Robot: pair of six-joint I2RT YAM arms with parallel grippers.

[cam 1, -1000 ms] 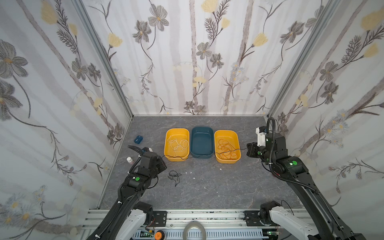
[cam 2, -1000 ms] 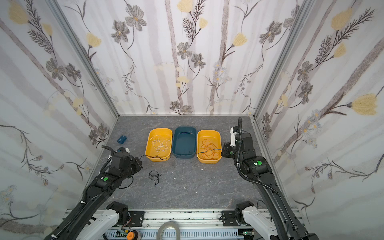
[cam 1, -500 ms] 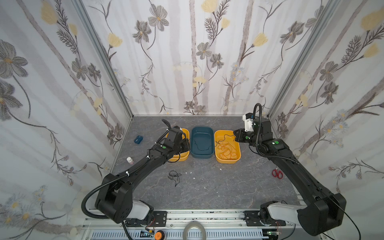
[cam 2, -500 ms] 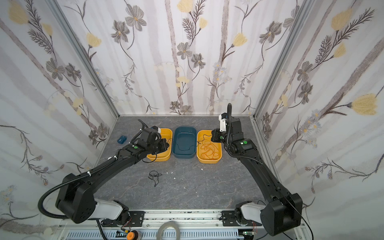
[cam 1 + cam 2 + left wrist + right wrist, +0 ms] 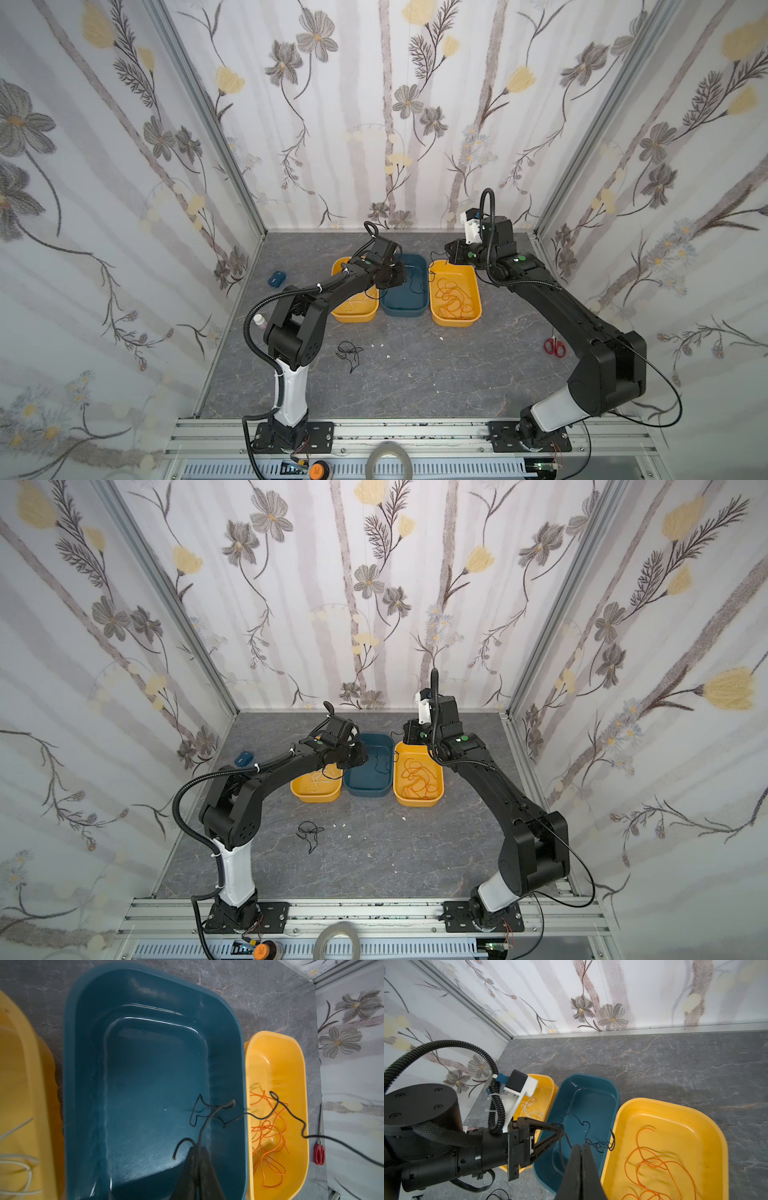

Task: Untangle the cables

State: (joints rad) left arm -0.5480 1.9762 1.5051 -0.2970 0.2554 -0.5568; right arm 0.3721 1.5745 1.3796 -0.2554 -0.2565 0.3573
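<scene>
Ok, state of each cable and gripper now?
Thin black cable: strung between both grippers over teal plastic bin.
Left gripper: shut on it.
Right gripper: shut on it.
Orange cable: loose in yellow plastic bin.
White cable: in other yellow bin.
Second black cable: tangled on grey table.

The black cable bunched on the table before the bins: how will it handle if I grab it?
Probably floppy: the loose black cable lies in slack loops with a trailing tail, so it should droop when lifted. Likely very light, being so thin; a push would bunch it rather than slide it whole. Its crossing loops may tighten under a pull.
</scene>
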